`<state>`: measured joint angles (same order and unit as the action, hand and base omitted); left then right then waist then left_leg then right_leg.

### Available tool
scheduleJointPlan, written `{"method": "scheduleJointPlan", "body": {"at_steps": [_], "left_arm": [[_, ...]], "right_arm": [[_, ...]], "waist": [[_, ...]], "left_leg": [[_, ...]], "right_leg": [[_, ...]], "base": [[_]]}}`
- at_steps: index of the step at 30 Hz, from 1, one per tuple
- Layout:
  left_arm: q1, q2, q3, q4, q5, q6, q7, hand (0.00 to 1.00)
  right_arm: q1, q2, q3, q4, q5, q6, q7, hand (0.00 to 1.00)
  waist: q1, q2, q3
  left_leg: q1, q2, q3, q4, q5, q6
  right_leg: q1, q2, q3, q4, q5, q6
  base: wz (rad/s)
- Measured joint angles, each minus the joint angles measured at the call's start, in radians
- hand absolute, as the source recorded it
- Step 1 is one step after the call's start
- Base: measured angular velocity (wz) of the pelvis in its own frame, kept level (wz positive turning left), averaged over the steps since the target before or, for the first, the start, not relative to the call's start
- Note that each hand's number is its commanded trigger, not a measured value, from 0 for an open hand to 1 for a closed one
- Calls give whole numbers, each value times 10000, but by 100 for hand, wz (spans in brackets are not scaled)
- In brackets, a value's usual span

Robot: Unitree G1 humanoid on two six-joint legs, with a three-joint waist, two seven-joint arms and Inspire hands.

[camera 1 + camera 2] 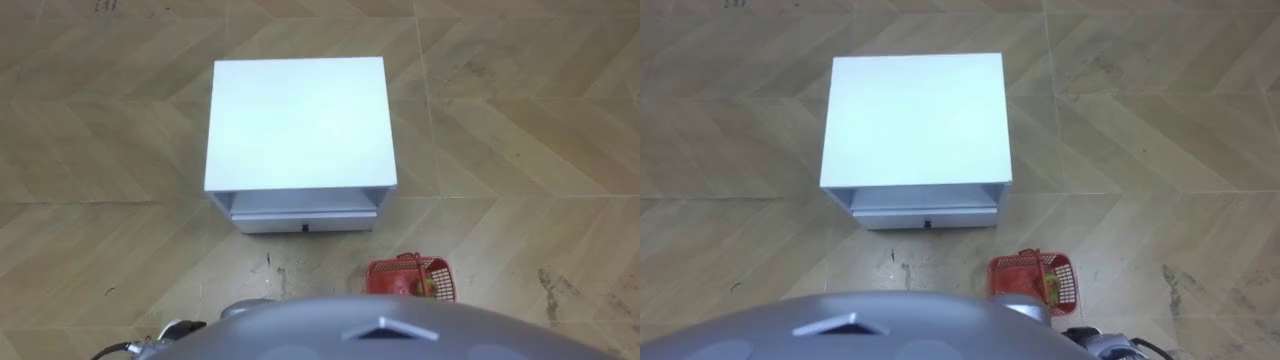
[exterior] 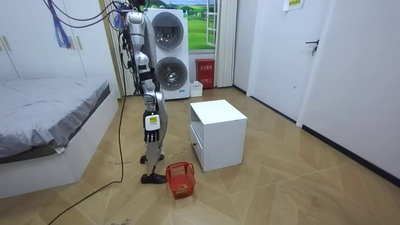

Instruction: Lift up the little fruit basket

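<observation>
Red plastic: fruit basket on the wood floor, just beside the right foot, in front of the white cabinet and apart from it.
Contents: fruit, greenish; kind unclear.
Right hand: hanging at the hip, well above the basket; finger pose unreadable.
Left hand: at the lower frame edge; fingers not discernible.
Risk 1: deep bend needed from an upright stance; possible balance loss, or a foot knocking the basket.
Risk 2: off-centre grasp; tilt, fruit rolling out.
Writing: notice high on the wall, too small to read; none seen on the basket.

White nightstand on parquet floor; grey bed nearby; stacked washers by far wall
</observation>
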<state>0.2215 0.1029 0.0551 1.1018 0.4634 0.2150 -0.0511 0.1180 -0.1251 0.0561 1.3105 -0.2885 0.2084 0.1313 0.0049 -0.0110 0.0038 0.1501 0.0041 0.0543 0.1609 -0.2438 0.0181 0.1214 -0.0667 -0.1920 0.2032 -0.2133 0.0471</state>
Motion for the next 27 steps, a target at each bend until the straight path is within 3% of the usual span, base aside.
{"method": "scheduleJointPlan", "body": {"at_steps": [27], "left_arm": [[72,-20,37,-1,17,-45,25,0]], "right_arm": [[14,-26,-214,-103,-335,-108,-534,0]], "waist": [[30,-16,8]], "left_leg": [[-21,-6,131,35,-11,9]], "right_leg": [[-133,-41,61,201,-50,7]], "base": [[0]]}}
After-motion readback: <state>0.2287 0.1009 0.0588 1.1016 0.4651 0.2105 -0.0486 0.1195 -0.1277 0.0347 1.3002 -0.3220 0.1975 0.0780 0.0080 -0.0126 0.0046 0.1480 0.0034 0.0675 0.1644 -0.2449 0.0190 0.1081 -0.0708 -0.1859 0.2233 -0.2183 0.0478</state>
